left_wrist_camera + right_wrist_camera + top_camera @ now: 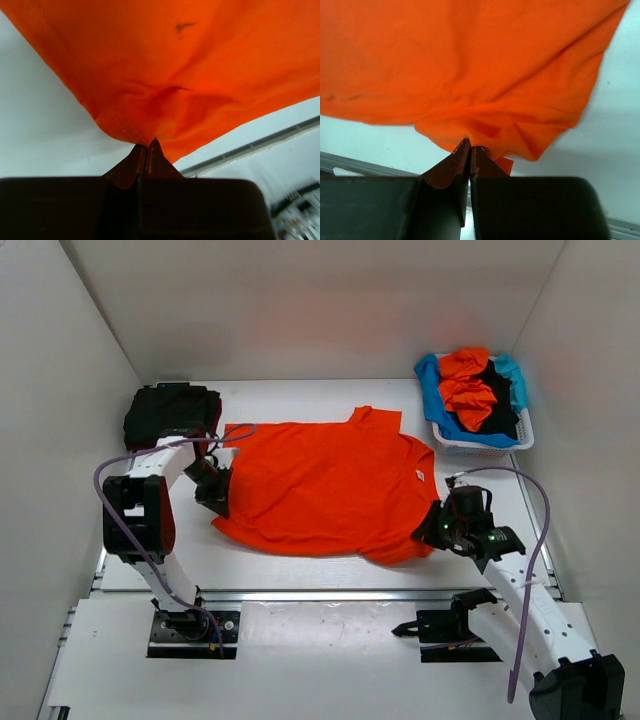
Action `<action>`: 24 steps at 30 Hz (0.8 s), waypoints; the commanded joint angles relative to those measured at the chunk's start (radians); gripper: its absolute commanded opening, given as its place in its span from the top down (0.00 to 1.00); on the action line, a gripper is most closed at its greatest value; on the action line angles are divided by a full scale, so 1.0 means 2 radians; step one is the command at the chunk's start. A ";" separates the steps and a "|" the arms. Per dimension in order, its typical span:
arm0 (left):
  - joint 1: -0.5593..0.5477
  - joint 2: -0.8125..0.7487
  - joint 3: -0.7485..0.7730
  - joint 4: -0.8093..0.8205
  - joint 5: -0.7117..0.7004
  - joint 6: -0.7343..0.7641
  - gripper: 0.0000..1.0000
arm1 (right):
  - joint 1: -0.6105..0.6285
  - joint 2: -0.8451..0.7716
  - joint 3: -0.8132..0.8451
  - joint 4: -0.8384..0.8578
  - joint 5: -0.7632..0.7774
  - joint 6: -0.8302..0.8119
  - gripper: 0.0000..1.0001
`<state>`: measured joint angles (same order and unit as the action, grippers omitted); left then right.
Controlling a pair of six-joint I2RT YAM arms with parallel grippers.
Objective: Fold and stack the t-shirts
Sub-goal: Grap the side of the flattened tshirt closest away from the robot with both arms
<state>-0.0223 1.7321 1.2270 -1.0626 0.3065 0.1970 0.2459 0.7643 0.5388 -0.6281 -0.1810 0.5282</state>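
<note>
A bright orange t-shirt (325, 485) lies spread flat across the middle of the white table. My left gripper (216, 490) is shut on its left edge, pinching a hem fold (137, 132) between the fingertips. At the shirt's near right corner my right gripper (432, 528) is shut on bunched orange cloth (490, 127). A folded dark pile of t-shirts (172, 412), black over dark red, sits at the far left. More t-shirts, orange (468, 390), light blue (432, 395) and black (505, 405), are heaped in the basket.
The white lattice basket (485, 445) stands at the far right against the wall. White walls close in the table on three sides. A metal rail (330, 593) runs along the near table edge, with both arm bases below it.
</note>
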 commanded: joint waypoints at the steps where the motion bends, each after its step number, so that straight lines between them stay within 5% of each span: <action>1: 0.010 -0.007 -0.011 -0.019 0.013 0.022 1.00 | -0.019 -0.014 -0.006 0.006 -0.024 0.009 0.99; 13: 0.057 -0.010 0.009 -0.059 0.025 0.033 1.00 | -0.071 0.134 0.090 0.085 -0.082 -0.060 1.00; 24: 0.066 0.117 0.166 -0.075 0.081 -0.007 1.00 | -0.076 0.336 0.234 0.125 -0.087 -0.123 1.00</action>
<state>0.1093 1.9518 1.5131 -1.1999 0.4122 0.2043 0.0902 1.3998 0.9550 -0.4229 -0.3420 0.3340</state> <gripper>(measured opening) 0.028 0.006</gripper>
